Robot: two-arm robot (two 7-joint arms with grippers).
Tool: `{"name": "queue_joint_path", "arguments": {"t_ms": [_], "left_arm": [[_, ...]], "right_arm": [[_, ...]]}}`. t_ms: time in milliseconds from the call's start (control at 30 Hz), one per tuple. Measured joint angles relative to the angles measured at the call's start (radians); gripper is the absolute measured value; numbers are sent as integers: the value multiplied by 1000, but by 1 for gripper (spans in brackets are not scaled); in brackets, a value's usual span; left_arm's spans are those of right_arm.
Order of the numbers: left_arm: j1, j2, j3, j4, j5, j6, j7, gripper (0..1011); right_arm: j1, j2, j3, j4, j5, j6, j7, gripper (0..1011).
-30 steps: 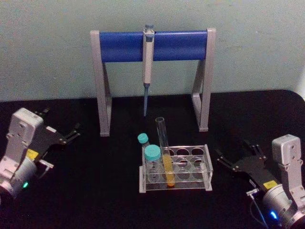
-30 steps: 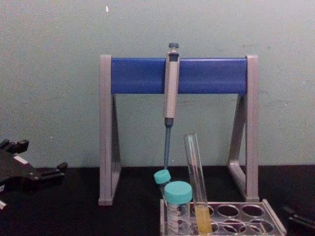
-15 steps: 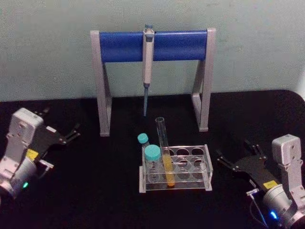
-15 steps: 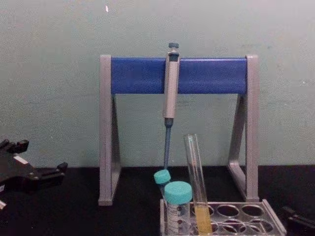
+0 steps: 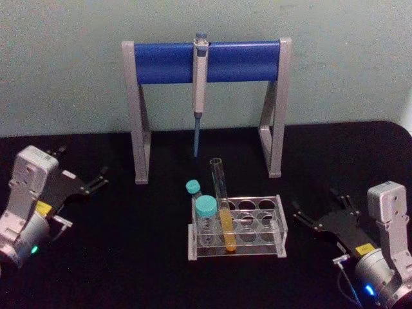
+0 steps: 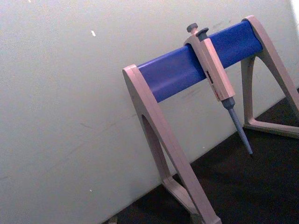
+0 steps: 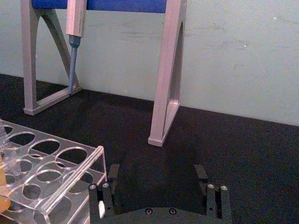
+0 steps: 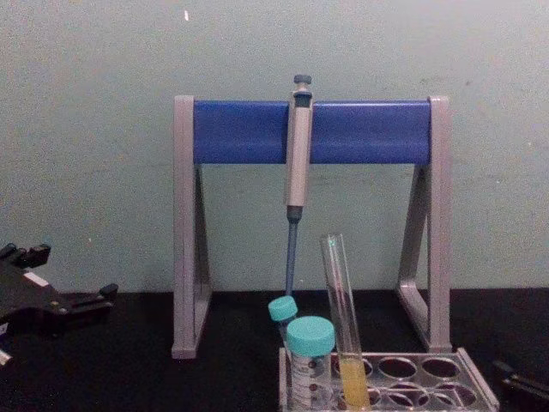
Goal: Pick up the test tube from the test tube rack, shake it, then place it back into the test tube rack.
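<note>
The tube (image 5: 221, 201) was seen leaning in the rack (image 5: 278, 226), untouched, with both the left gripper (image 5: 82, 175) and right gripper (image 5: 325, 214) held open well apart from it; a reach and grasp were judged next.

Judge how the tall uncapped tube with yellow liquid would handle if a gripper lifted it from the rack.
The test tube looks like smooth, thin glass: probably slippery and fragile. Being uncapped, its liquid could spill if tilted. It leans in the test tube rack, so it probably sits loosely.
</note>
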Motion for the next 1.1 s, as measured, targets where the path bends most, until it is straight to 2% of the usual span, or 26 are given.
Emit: {"name": "queue_joint_path", "arguments": {"t_ms": [1100], "left_arm": [[0, 0, 0, 0, 0, 0, 0, 1001]], "right_arm": [[0, 0, 0, 0, 0, 0, 0, 1000]]}}
